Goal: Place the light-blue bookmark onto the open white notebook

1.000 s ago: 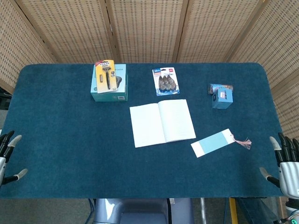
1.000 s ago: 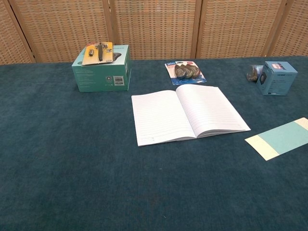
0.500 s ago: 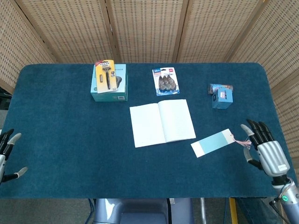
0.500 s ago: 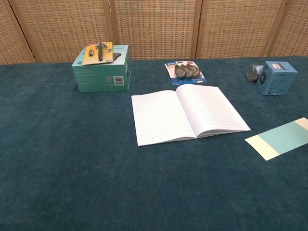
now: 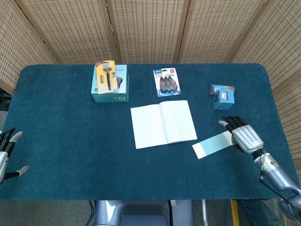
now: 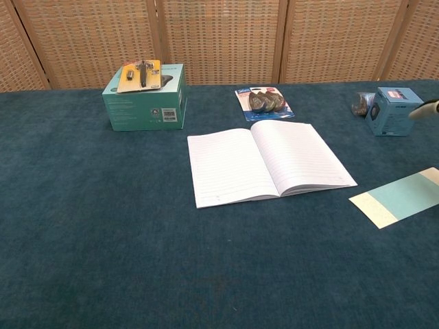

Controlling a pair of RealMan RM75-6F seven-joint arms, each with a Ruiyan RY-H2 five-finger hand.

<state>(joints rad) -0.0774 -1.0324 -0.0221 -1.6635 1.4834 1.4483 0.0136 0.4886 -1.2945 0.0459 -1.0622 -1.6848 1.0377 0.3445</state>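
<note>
The light-blue bookmark (image 5: pixel 212 144) (image 6: pixel 398 197) lies flat on the blue cloth, right of the open white notebook (image 5: pixel 162 124) (image 6: pixel 267 162). My right hand (image 5: pixel 242 134) hovers over the bookmark's right end with its fingers spread, covering the tassel; whether it touches the bookmark I cannot tell. In the chest view only a fingertip (image 6: pixel 424 110) shows at the right edge. My left hand (image 5: pixel 5 153) hangs open off the table's left edge, holding nothing.
A teal box (image 5: pixel 110 84) with a razor pack on top stands at the back left. A blister pack (image 5: pixel 167 82) lies behind the notebook. A small blue box (image 5: pixel 223 98) stands at the back right, just beyond my right hand.
My right hand has moved from the table's right edge leftward and forward, over the bookmark's tassel end. The left hand has barely shifted. Bookmark and notebook have not moved.
</note>
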